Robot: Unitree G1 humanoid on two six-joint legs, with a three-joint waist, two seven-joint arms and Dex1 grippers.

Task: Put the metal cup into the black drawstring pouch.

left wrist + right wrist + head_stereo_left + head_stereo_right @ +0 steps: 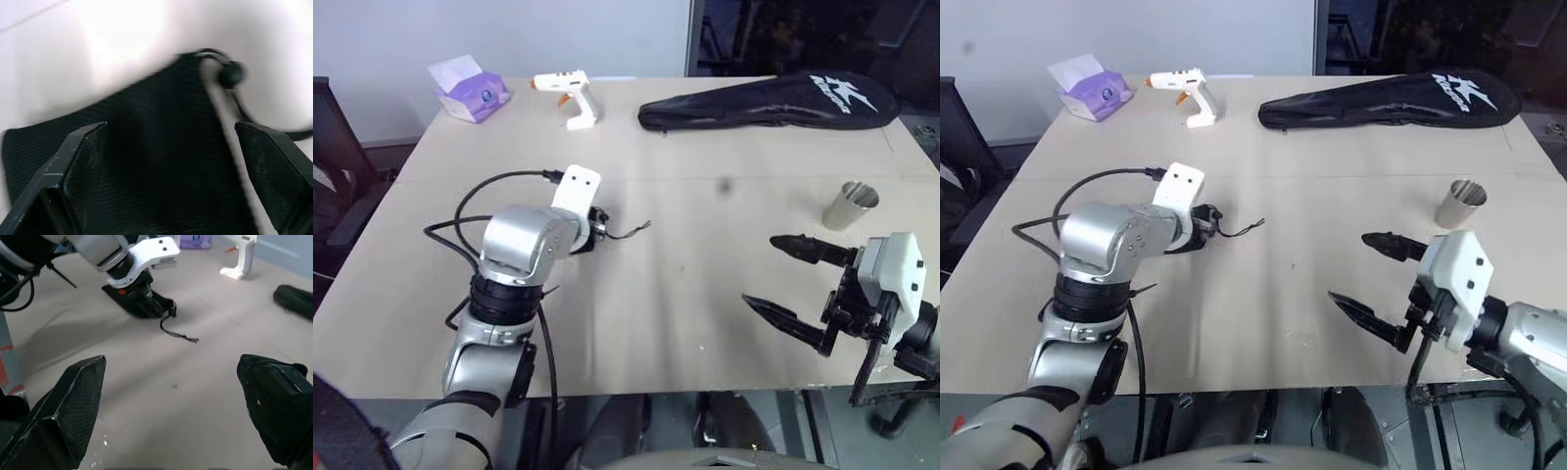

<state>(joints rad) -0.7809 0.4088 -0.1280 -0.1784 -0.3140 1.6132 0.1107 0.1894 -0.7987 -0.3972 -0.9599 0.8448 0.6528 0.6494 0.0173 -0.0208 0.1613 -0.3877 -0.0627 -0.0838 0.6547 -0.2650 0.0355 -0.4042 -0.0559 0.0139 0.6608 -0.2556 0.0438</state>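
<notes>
Two things matter: the soft black cloth drawstring pouch (pixel 144 303) lies limp mid-desk under the released left tool (pixel 171 161); pinch its mouth hem. Well apart, the shiny, likely slippery steel cup (pixel 850 205) stands beyond the released right tool (pixel 783 279).

Beige surface (pixel 685 294) before me, with five things lying on it.

The black drawstring pouch (pixel 142 303) lies flat under my left jaws, its thin cord (pixel 178 333) trailing off toward my right side. The metal cup (pixel 850 206) stands upright just beyond my right jaws, apart from them. Far past both, along the back edge, sit a purple tissue box (pixel 468 90), a white glue gun (pixel 568 96) and a long black racket bag (pixel 773 101) with a white logo.
</notes>
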